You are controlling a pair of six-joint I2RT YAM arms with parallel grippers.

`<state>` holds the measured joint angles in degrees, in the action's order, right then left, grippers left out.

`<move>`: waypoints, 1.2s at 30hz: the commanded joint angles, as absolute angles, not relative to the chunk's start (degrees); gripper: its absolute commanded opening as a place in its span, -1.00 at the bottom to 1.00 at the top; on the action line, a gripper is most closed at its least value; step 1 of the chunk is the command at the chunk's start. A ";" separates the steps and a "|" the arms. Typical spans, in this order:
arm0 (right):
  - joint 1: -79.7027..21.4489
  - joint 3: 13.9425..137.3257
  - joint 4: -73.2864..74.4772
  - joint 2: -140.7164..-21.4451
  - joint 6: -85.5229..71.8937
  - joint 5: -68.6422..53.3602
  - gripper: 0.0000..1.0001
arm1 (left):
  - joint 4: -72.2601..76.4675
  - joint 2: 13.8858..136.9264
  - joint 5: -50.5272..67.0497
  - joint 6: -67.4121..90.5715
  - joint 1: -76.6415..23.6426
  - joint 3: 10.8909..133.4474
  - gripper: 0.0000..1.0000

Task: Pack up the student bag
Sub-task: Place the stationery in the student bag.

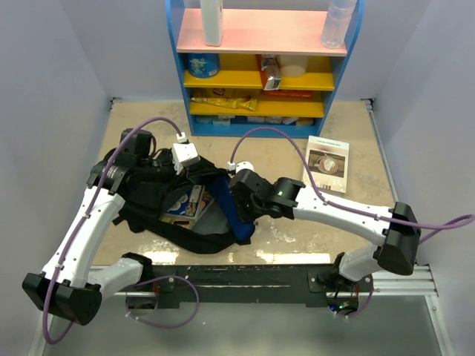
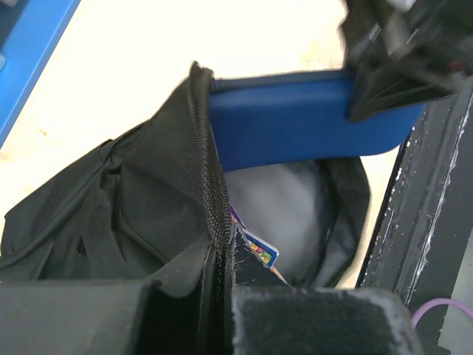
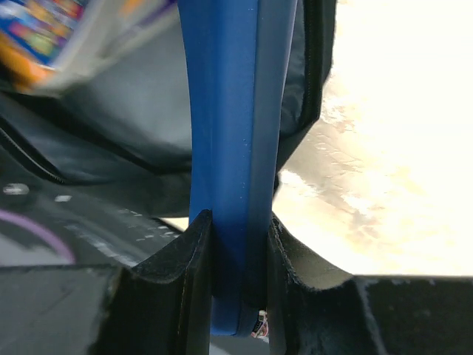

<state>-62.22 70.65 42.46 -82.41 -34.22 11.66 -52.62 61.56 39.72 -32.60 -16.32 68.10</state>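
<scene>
Mounting rail point(image 1: 245, 282) nearest in top view; beyond it, student bag point(image 1: 159, 211) lying open mid-table, soft and floppy, likely best taken by its firmer zipper rim point(image 2: 211, 170).
Left wrist view: left gripper point(image 2: 222, 296) pinched tight on that rim, holding the mouth open.
Right wrist view: right gripper point(image 3: 238, 251) clamped on blue pencil case point(image 3: 236, 111), poised over the mouth.

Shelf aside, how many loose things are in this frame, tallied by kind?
Bags: 1, the student bag
Books: 2, the colourful book inside the bag and the white booklet lying outside it
Cases: 1, the blue case at the bag's mouth
Total: 4
</scene>
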 commanded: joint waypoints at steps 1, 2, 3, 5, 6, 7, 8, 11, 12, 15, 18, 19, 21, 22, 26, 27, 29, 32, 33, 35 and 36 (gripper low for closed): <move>-63.54 68.22 42.28 -82.79 -30.85 19.40 -1.00 | -49.31 59.15 43.24 -31.64 -16.96 68.29 -1.00; -64.24 67.59 42.19 -82.71 -30.94 20.73 -1.00 | -49.31 59.24 44.03 -31.38 -17.05 68.38 -1.00; -64.77 67.24 42.62 -82.71 -31.72 22.31 -1.00 | -49.31 59.15 44.47 -31.12 -17.14 68.47 -1.00; -66.26 67.94 43.68 -83.49 -32.25 28.54 -1.00 | -50.18 59.41 46.57 -31.03 -17.31 69.34 -1.00; -66.79 68.72 45.16 -84.02 -32.78 31.26 -1.00 | -50.71 59.41 47.10 -31.03 -17.31 69.52 -1.00; -67.49 70.47 45.87 -85.42 -32.70 35.38 -1.00 | -51.58 59.50 47.63 -30.94 -17.49 69.78 -1.00; -68.63 71.45 46.31 -86.47 -32.52 37.42 -1.00 | -52.03 59.50 48.51 -31.20 -17.66 70.13 -1.00; -70.92 74.79 46.85 -91.13 -30.85 41.73 -1.00 | -53.96 59.33 50.00 -31.55 -17.84 70.49 -1.00; -71.45 75.23 45.89 -92.45 -29.20 42.36 -1.00 | -54.49 59.24 50.36 -31.47 -17.84 70.49 -1.00; -73.38 76.37 45.09 -97.46 -27.43 46.57 -1.00 | -55.19 58.80 51.85 -31.55 -18.02 70.14 -1.00; -75.06 78.39 46.22 -101.86 -26.19 52.09 -1.00 | -56.77 58.89 52.56 -33.04 -17.93 69.96 -1.00; -75.06 79.44 46.75 -102.82 -26.19 53.51 -1.00 | -57.04 59.06 52.73 -33.22 -17.93 69.96 -1.00; -75.15 80.24 48.16 -104.67 -26.02 57.89 -1.00 | -58.00 59.41 53.26 -34.19 -17.93 70.14 -1.00; -75.15 80.77 48.25 -104.85 -25.93 59.40 -1.00 | -58.27 59.68 53.61 -34.28 -17.93 70.22 -1.00; -75.15 80.42 44.06 -103.19 -22.78 64.33 -1.00 | -59.06 60.47 54.49 -35.15 -17.93 70.31 -1.00; -75.15 80.16 42.73 -102.23 -20.59 64.86 -1.00 | -59.41 60.64 54.67 -35.42 -17.93 70.31 -1.00; -75.15 79.37 36.43 -101.52 -14.20 64.51 -1.00 | -59.94 60.91 55.02 -35.77 -17.93 70.49 -1.00; -75.15 77.09 25.80 -100.99 -3.13 60.66 -0.99 | -60.99 61.08 55.63 -36.73 -17.93 70.75 -1.00; -75.15 76.38 23.75 -101.07 -0.73 59.51 -0.98 | -61.69 61.35 55.63 -37.00 -17.93 70.75 -1.00; -75.15 76.11 18.84 -101.77 6.37 56.53 -0.92 | -62.31 61.52 55.72 -37.70 -17.93 71.01 -1.00; -75.15 75.42 16.98 -101.69 8.16 55.99 -0.88 | -62.84 61.61 55.72 -37.97 -17.93 71.10 -1.00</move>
<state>-75.09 75.26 34.81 -102.74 -10.98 55.42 -59.27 61.28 44.51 -37.19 -16.38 68.45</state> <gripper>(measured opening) 0.292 0.058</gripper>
